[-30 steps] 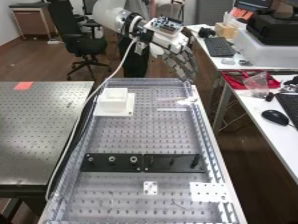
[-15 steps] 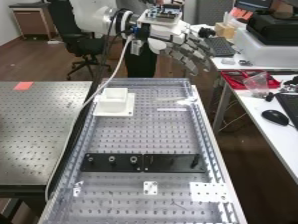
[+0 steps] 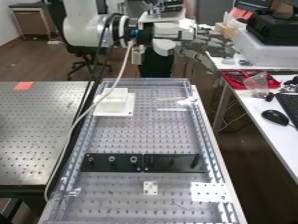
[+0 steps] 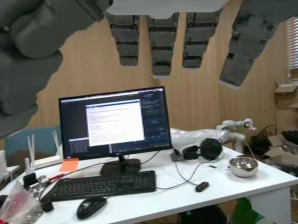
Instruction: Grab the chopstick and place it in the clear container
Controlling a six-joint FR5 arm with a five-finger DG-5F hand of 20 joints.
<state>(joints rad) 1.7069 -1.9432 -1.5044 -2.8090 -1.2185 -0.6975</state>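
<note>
The hand is beyond the bench's far right corner, above floor level and beside the side desk, its fingers straight and apart. In the wrist view the hand has long straight fingers and a spread thumb, with nothing held. Near the bench's far right lies a thin pale strip, possibly the chopstick; I cannot tell for certain. A faint, see-through shape around it may be the clear container, but its outline is unclear.
A white block on a plate stands at the bench's far left. Black fixture plates cross its middle. The side desk bears a monitor, keyboard, mouse, headphones and a metal bowl.
The hand has moved rightward, away from the bench's far end, and its fingers now point more to the right. The arm's cable has shifted with it.
</note>
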